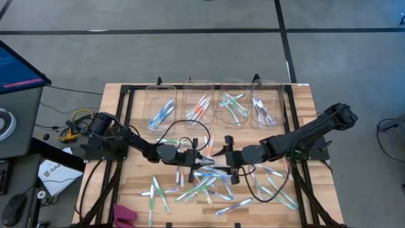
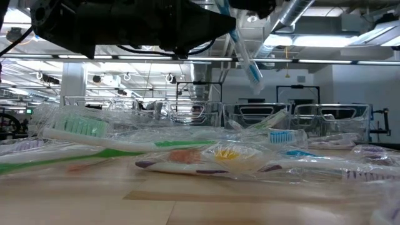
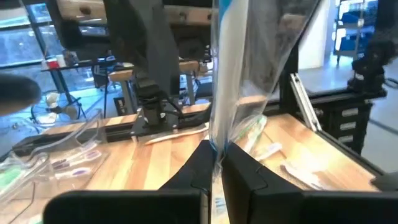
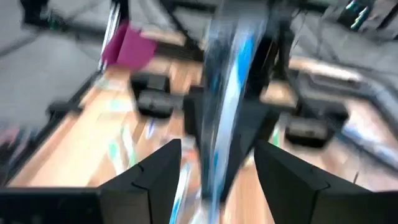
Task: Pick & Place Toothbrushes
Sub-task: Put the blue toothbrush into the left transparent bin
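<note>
From above, 2 dark arms are meeting over the middle of the wooden table point(image 1: 297, 95). The left gripper point(image 1: 196, 154) and right gripper point(image 1: 229, 157) are facing each other above a scatter of wrapped toothbrushes point(image 1: 212, 190) lying toward the near edge. 4 clear bins point(image 1: 171, 101) are lining the far edge, each already holding some brushes.

At table height, a blue toothbrush point(image 2: 247, 56) in its wrapper is hanging tilted in the air under the dark grippers, clear of the pile below.

Past the left wrist, the fingers point(image 3: 199, 168) are pressing together on that blue toothbrush, which is standing upright between them.

Past the right wrist, the fingers point(image 4: 155, 171) are standing spread on either side of the blurred blue brush, not visibly clamping it.

This looks like a hand-over, with the left arm taking charge. The next move is likely calling for the right arm to back clear, then the left to be carrying the brush to the bin holding blue ones at the far-left end.
</note>
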{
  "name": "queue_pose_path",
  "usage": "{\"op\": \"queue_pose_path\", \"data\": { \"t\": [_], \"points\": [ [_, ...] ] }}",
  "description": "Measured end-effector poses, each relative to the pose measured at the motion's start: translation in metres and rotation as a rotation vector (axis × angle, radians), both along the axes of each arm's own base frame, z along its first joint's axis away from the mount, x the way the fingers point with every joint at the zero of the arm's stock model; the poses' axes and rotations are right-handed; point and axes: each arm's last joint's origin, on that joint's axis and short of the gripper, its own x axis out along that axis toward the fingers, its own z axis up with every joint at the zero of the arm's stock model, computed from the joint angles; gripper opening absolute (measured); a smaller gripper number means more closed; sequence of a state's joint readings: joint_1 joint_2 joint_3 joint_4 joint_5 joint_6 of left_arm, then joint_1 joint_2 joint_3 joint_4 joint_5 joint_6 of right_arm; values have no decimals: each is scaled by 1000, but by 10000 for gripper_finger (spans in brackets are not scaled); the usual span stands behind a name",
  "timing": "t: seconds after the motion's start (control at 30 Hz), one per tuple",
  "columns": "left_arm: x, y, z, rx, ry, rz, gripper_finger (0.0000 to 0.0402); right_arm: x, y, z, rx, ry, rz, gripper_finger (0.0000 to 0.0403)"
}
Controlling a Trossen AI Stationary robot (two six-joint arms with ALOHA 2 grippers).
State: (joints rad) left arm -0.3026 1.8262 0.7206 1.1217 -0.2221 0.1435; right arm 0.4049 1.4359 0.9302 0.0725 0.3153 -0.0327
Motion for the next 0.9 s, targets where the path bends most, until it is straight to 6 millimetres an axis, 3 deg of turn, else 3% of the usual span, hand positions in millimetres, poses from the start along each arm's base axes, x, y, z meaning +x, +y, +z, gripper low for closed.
{"op": "queue_pose_path", "data": {
  "t": [0.3,0.47,0.67,0.9],
  "points": [
    [-16,-1,14,36,60,142,8,-38,-9,23,143,83,-97,194],
    [-47,4,53,91,145,280,8,-60,2,27,121,109,-128,191],
    [-96,16,102,71,148,392,8,-82,8,27,103,73,-363,195],
    [-133,26,128,82,112,554,8,-120,0,15,165,82,-668,194]
  ]
}}
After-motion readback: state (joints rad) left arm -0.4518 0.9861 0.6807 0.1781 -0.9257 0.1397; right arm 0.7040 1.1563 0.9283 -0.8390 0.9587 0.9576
